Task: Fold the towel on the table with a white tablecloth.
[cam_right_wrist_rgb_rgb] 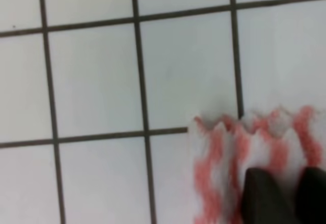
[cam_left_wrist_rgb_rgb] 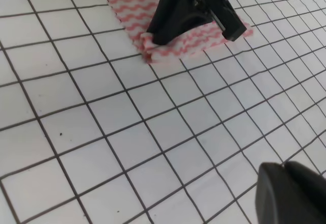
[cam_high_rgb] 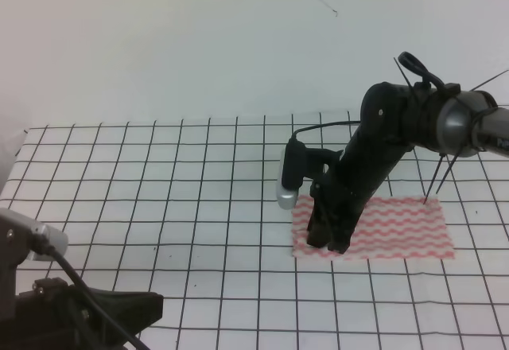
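Right tool (cam_high_rgb: pixel 332 243) is pinching the left edge of the thin, limp pink-wavy-striped white towel (cam_high_rgb: pixel 398 227); take it by that edge, it's drooping easily.

Close view down onto the white tablecloth (cam_right_wrist_rgb_rgb: pixel 91 81) with its black grid. Two dark fingertips (cam_right_wrist_rgb_rgb: pixel 265 196) of the right gripper (cam_right_wrist_rgb_rgb: pixel 285 196) press on the towel (cam_right_wrist_rgb_rgb: pixel 224 173) (red wavy stripes), its scalloped edge just ahead.
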You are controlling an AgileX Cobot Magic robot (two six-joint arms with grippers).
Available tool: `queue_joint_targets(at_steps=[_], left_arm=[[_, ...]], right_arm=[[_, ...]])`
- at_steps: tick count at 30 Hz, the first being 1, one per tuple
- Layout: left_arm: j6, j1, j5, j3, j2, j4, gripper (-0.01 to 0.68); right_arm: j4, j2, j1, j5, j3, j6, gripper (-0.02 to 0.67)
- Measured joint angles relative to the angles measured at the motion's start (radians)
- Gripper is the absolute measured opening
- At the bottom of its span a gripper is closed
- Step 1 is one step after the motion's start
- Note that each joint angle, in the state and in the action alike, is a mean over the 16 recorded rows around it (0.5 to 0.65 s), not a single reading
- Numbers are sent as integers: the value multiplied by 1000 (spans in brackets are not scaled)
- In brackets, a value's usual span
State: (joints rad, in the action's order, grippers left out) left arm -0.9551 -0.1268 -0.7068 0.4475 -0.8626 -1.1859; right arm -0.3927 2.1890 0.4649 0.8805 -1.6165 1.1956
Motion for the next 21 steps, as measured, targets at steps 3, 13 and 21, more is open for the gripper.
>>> queue_joint_targets(at_steps=[3,13,21], left_arm=[[1,0,0,0,0,0,1],[3,0,0,0,0,0,1],[3,0,-3,0,0,0,1]], right_arm=[[4,2,0,-5,-4,0,107],[37,2,0,-36,-41,-10,13],[75,3,0,-86,-66,-23,7]])
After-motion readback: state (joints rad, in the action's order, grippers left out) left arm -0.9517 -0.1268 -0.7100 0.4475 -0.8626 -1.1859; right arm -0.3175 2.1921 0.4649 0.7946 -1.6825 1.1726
